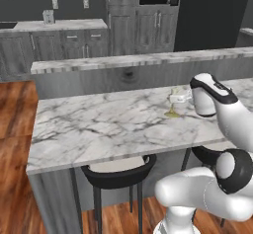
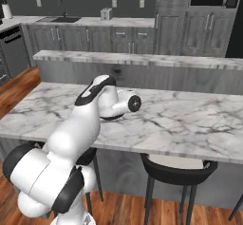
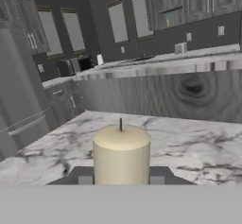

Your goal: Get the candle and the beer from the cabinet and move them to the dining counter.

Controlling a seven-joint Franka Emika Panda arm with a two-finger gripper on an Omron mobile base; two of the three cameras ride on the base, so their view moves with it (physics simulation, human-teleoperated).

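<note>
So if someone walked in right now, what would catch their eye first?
Probably the cream candle standing upright between the gripper fingertips, seen close up in the hand view. In the left base view it is held just above its brass holder on the dining counter, near the right side, with the arm's white hand beside it. After that, the black stool tucked under the counter's near edge.

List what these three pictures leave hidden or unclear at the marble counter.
- Right base view: the arm's own white body blocks the hand and whatever it carries.
- Hand view: the candle is hidden below by the gripper's grey body, so its holder is hidden.
- Left base view: the candle is small and blurred; the hand partly covers it.
</note>
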